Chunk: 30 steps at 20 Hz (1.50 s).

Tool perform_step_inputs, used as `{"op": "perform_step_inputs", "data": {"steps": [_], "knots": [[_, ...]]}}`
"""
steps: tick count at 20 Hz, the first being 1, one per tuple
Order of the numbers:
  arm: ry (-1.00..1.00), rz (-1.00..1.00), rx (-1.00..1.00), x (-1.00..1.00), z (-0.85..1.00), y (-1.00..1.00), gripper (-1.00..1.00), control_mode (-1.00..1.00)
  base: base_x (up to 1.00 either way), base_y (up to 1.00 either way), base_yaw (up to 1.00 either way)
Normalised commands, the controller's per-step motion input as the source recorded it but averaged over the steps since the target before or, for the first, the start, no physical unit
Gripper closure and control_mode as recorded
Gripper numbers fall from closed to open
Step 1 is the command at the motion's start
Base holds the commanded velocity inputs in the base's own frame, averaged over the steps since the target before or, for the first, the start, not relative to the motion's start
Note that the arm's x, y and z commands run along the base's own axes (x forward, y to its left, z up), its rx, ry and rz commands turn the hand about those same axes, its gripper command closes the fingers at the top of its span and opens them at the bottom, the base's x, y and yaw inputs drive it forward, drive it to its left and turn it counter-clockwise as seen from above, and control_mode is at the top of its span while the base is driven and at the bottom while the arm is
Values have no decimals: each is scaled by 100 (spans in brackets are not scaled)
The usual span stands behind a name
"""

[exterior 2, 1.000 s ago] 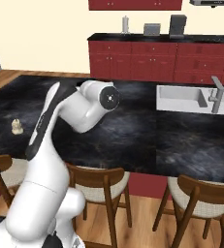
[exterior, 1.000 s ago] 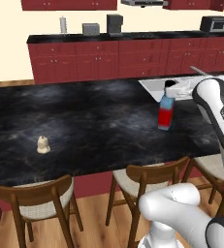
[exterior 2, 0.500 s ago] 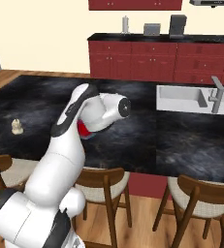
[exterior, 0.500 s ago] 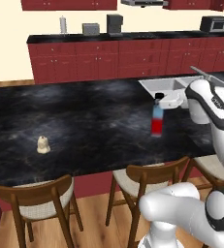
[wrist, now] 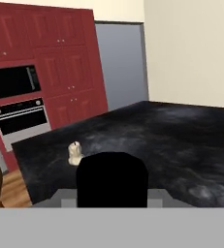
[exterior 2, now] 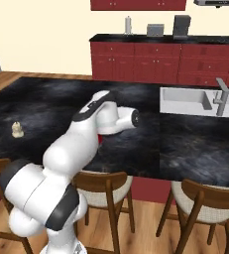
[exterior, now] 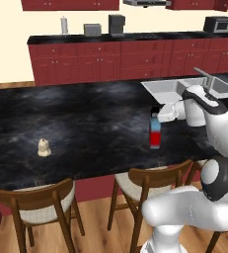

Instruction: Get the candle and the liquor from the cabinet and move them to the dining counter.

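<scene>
1. We see the dining counter, a long black marbled worktop on a red base; its left and right ends run out of the left base view.
2. Wooden stools with cream seats stand along its near edge, partly cut off by the bottom of the frame.
3. A sink basin is set into the worktop's far right part; we cannot make out anything in it.
4. The liquor hangs upright just above the worktop, near the sink. Its red band carries no writing we can read.
5. In the hand view the bottle's black cap blocks the lower middle.
6. The pincer is clamped on the liquor at its top; its fingers are hard to make out.
7. The candle stands on the worktop, well apart to the left of the bottle.
</scene>
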Motion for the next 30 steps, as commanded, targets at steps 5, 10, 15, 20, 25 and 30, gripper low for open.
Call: {"op": "perform_step_inputs", "data": {"steps": [5,10,15,20,25,30], "knots": [[2,10,0,39,-37,-2,100,-100,0,0,0],[0,9,0,42,-26,-11,100,-100,0,0,0],[0,10,2,59,-36,-16,100,-100,0,0,0],[0,11,2,61,-39,-14,100,-100,0,0,0],[0,11,4,54,-33,-13,100,-100,0,0,0],[0,11,9,44,-24,-10,100,-100,0,0,0]]}}
